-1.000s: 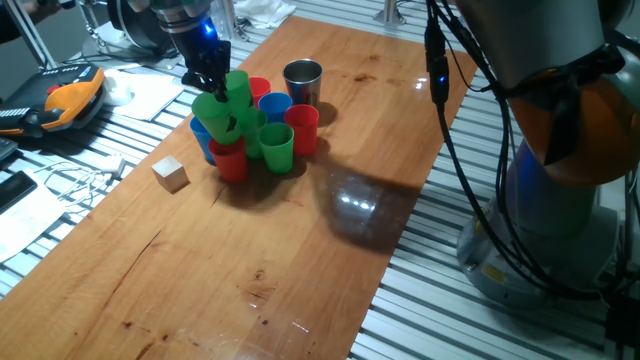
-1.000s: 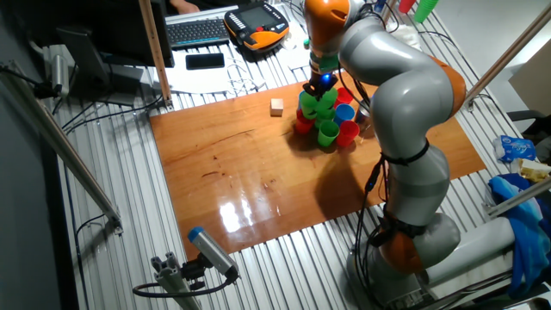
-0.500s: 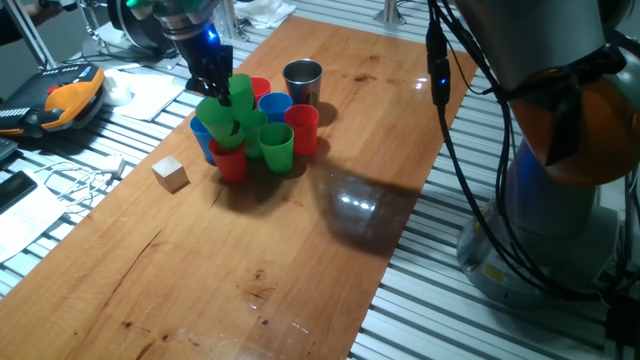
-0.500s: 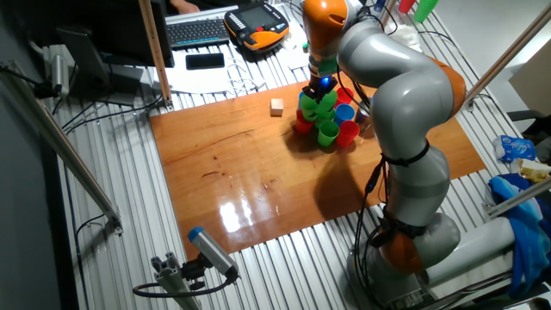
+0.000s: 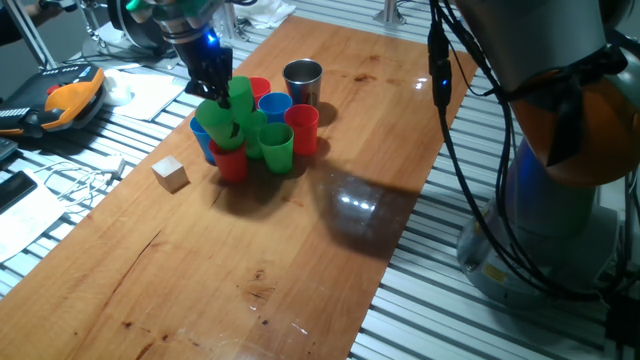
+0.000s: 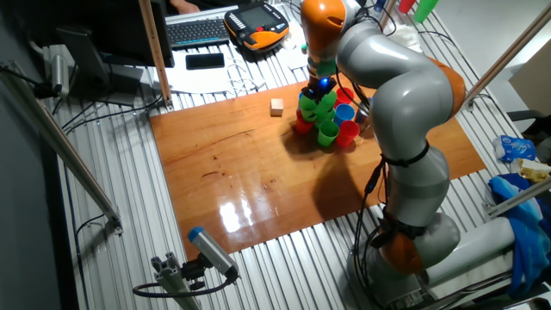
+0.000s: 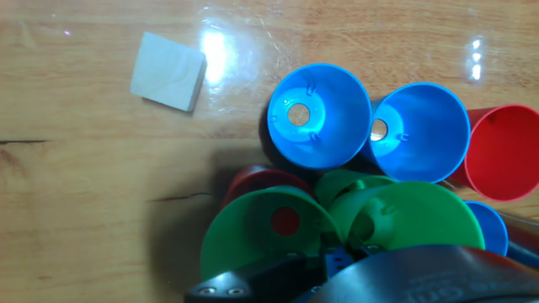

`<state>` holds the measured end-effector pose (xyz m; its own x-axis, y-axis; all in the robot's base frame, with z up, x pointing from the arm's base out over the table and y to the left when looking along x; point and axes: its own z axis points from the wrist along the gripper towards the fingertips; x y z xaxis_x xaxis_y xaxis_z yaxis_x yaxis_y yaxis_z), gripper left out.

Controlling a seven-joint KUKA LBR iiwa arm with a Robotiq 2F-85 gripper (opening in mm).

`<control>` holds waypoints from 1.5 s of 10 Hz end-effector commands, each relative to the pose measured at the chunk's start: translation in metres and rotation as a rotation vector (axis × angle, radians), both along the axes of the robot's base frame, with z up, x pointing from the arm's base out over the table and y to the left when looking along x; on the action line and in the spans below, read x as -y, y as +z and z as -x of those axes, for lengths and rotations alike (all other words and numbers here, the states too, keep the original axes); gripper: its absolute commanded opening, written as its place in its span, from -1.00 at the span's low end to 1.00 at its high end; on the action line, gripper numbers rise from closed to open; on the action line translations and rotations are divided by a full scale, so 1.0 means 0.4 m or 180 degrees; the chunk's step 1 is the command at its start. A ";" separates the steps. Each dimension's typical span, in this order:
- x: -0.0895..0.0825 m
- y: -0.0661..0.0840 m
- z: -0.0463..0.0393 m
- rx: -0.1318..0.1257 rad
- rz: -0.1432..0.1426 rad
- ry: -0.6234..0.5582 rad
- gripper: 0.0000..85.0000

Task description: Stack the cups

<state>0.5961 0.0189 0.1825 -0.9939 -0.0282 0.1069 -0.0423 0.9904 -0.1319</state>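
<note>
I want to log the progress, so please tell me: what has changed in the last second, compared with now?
The gripper has sunk slightly toward the red cup, carrying the green cup with it; the cup stays tilted above the cluster. The jaws clamp its rim. Nothing was newly taken or let go. The steel cup, the wooden cube and the other cups did not move.

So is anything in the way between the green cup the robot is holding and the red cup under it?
Nothing visible. The gripper holds the tilted green plastic cup right above the red plastic cup, whose rim peeks out beneath it in the hand view.
</note>
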 end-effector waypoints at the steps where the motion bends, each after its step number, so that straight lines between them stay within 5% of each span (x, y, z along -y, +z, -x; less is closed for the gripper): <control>1: 0.001 -0.004 -0.001 0.0005 0.0014 0.0003 -1.00; 9: 0.002 -0.005 0.000 0.0025 -0.0028 -0.0107 -1.00; 10: 0.002 -0.005 0.000 0.0037 -0.0017 -0.0120 -0.60; 15: 0.002 -0.006 0.000 0.0082 0.0006 -0.0158 -0.60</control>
